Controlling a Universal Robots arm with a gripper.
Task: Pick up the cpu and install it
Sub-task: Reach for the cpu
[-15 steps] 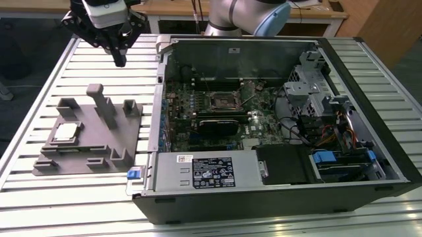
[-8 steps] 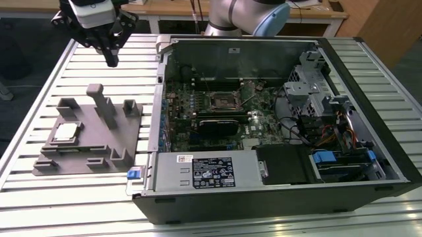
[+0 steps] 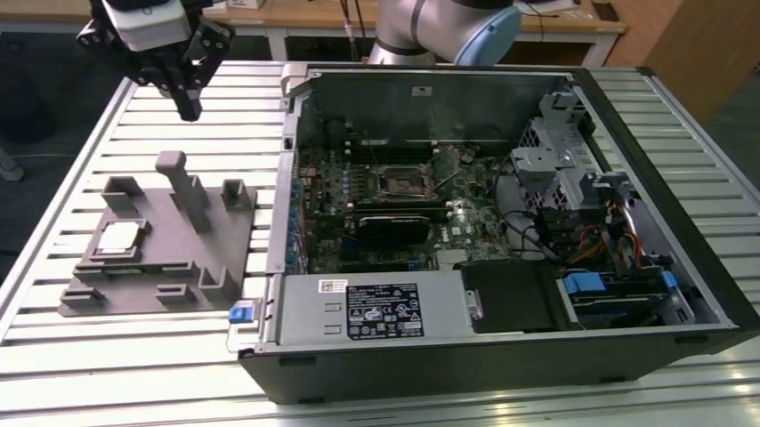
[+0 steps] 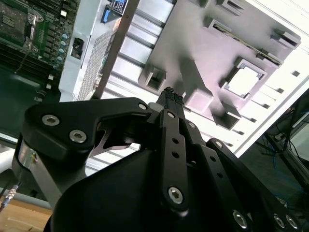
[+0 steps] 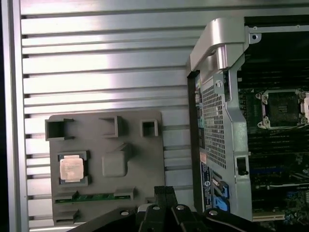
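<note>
A counter (image 3: 119,374) of ribbed silver metal slats is seen underneath, and bright light is reflected from it in bands. Behind it, a wooden desk (image 3: 297,22) on white legs is placed. A wooden panel (image 3: 695,44) is set at the exterior view's right, and a dark floor (image 3: 36,124) is glimpsed at the exterior view's left.

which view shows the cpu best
The first wrist view: the cpu faces the camera squarely in its grey holder. The exterior view shows it slanted, farther off; the second wrist view, washed out by glare.
</note>
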